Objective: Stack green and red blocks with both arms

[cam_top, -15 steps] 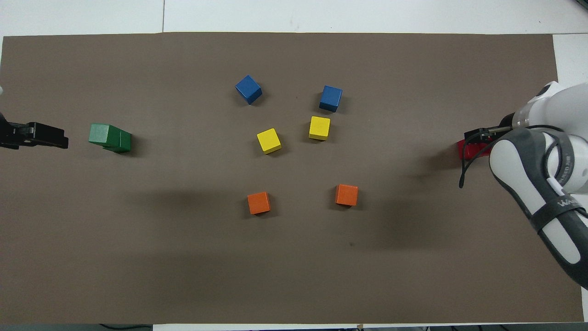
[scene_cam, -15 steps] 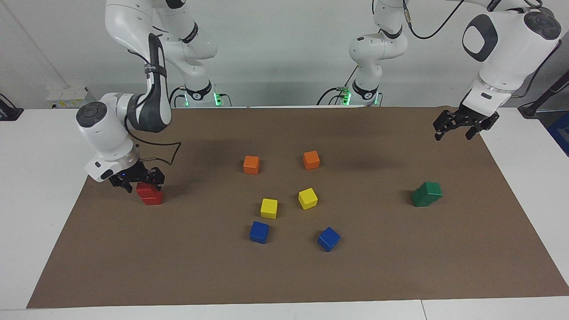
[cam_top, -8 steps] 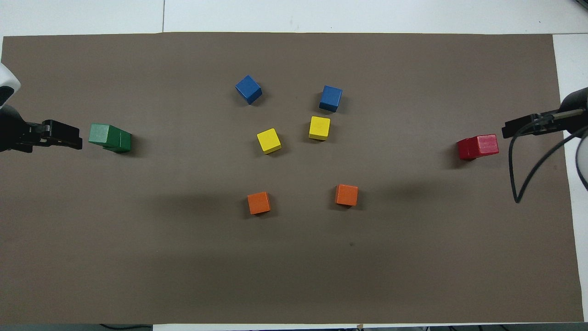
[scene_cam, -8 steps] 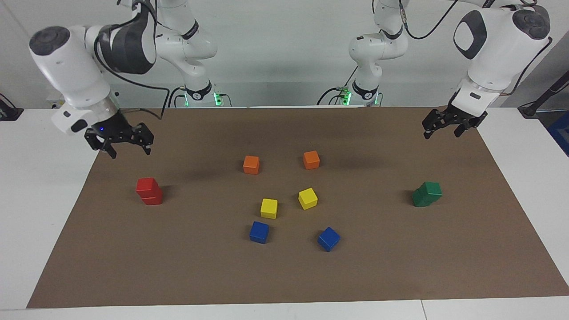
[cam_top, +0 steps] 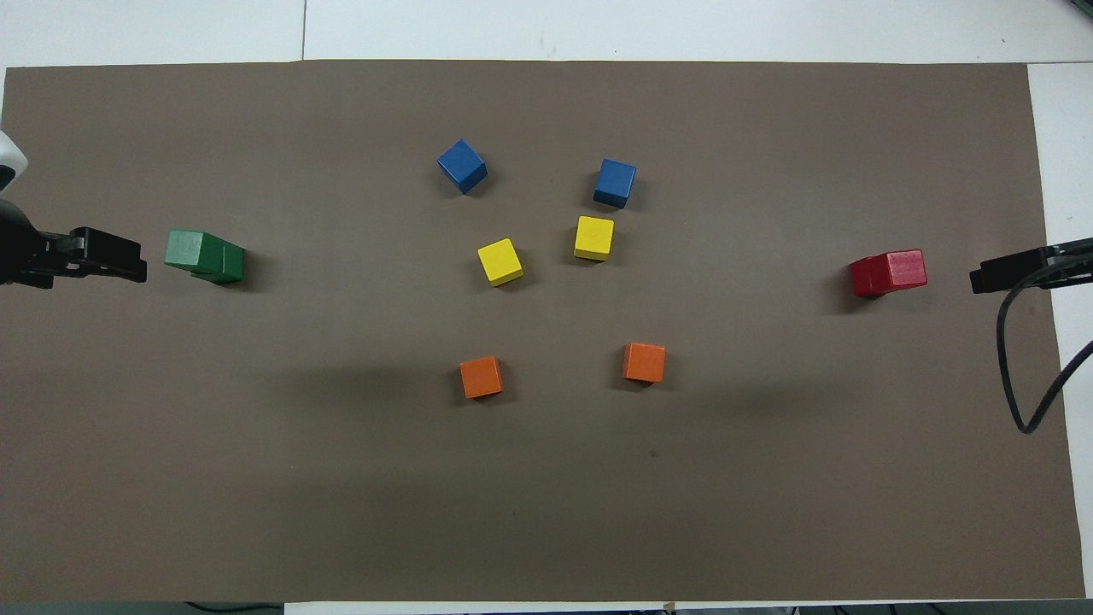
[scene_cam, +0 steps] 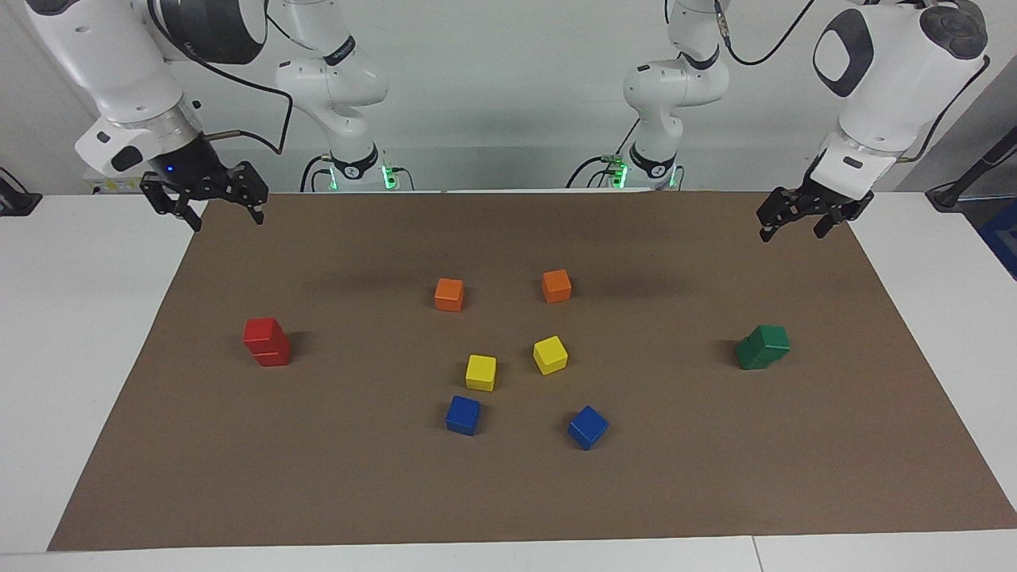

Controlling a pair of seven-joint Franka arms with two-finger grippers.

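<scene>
Two red blocks [scene_cam: 267, 342] stand stacked toward the right arm's end of the mat; the stack also shows in the overhead view [cam_top: 888, 273]. Two green blocks [scene_cam: 763, 347] stand stacked, the upper one slightly offset, toward the left arm's end; this stack shows in the overhead view too [cam_top: 203, 256]. My right gripper [scene_cam: 227, 220] is open and empty, raised over the mat's edge at the right arm's end, well clear of the red stack, and shows in the overhead view [cam_top: 990, 278]. My left gripper [scene_cam: 791, 233] is open and empty, raised over the mat's edge, apart from the green stack, and shows in the overhead view [cam_top: 128, 260].
Two orange cubes [scene_cam: 449, 294] [scene_cam: 556, 285], two yellow cubes [scene_cam: 481, 372] [scene_cam: 550, 354] and two blue cubes [scene_cam: 463, 415] [scene_cam: 587, 427] lie loose in the middle of the brown mat [scene_cam: 508, 492]. A black cable [cam_top: 1025, 359] hangs from the right arm.
My right gripper has let go of the red stack and risen away toward the mat's edge at the right arm's end. My left gripper has barely moved. Both stacks stay in place.
</scene>
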